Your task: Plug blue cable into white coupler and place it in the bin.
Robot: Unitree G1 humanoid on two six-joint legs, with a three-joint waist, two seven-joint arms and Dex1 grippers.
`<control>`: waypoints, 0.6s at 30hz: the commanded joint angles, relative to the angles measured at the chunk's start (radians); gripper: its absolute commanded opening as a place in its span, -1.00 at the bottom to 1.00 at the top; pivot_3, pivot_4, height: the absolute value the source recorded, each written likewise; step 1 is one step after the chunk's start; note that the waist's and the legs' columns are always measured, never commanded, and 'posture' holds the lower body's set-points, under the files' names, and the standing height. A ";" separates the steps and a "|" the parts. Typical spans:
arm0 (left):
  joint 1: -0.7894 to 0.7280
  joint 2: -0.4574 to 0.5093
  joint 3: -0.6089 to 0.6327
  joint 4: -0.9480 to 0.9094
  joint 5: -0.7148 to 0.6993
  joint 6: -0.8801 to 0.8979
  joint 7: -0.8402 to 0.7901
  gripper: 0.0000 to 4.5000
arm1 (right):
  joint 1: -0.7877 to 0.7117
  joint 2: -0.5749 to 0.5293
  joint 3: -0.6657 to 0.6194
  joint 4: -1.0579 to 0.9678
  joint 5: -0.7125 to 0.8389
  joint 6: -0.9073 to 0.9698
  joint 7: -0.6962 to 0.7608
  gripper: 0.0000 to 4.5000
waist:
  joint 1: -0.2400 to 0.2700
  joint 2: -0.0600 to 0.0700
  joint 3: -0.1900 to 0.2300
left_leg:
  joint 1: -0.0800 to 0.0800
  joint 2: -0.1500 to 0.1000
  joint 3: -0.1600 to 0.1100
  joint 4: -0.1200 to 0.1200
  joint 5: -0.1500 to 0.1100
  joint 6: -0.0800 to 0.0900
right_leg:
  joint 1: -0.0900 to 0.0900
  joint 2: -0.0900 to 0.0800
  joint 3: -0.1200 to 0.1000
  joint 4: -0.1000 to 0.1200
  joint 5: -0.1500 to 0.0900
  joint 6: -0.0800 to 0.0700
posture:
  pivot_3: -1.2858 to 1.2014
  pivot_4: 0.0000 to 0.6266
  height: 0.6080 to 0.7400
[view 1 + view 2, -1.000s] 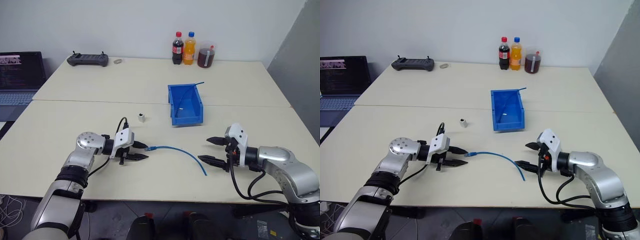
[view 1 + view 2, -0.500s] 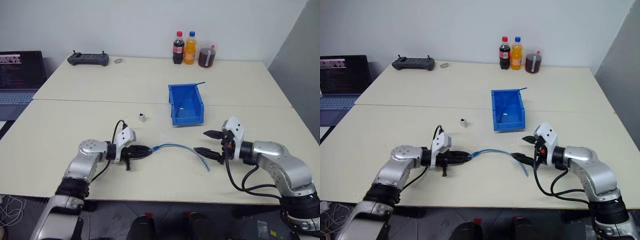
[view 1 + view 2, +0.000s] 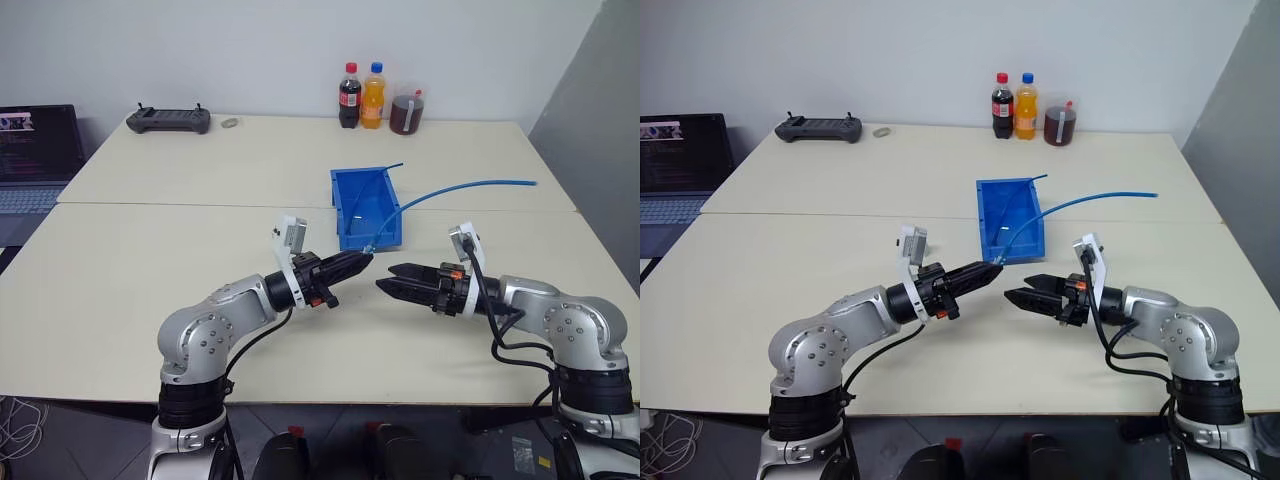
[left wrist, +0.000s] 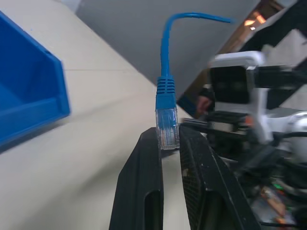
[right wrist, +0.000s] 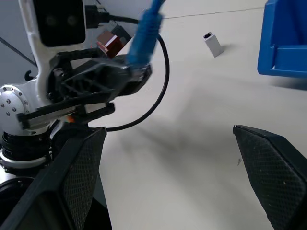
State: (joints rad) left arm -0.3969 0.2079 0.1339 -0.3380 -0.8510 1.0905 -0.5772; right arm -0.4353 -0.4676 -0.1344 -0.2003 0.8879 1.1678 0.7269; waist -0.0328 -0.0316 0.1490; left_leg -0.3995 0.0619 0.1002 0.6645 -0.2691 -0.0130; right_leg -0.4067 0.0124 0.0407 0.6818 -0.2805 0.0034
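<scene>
1. Two cream tables [image 3: 180, 300] butt along a seam; open surface lies toward 9 o'clock of the arms, and the front edge runs just below them.
2. Laptop [image 3: 30, 150] at the 9 o'clock edge shows screen text too small to read.
3. Bin [image 3: 365, 205] sits just beyond the seam, 12 o'clock of the grippers.
4. Bottles [image 3: 360, 95] at the far edge: labels unreadable.
5. Right gripper [image 3: 392, 278] points at the left one, fingers spread wide, holding nothing.
6. Left gripper [image 4: 169, 143] is clamped on the clear plug of the blue cable [image 3: 470, 186], lifted off the table, arcing toward 2 o'clock.
7. White coupler [image 5: 212, 43] stands alone on the table near the bin.
</scene>
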 commanded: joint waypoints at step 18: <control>0.040 0.032 -0.013 -0.088 -0.203 0.012 0.073 -0.90 | -0.130 0.053 -0.072 0.087 0.262 0.186 -0.034 0.58 | 0.003 0.000 0.000 | -0.001 -0.001 0.000 0.000 0.000 0.000 | 0.000 -0.001 0.000 -0.001 0.000 0.000 | 0.03 -0.52 1.00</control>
State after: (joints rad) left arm -0.3500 0.2358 0.1208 -0.3960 -1.0233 1.1205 -0.5083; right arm -0.5577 -0.4122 -0.1775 -0.1057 1.1194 1.3652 0.6942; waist -0.0299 -0.0316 0.1492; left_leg -0.4005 0.0605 0.1002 0.6644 -0.2690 -0.0134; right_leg -0.4069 0.0110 0.0407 0.6806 -0.2804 0.0035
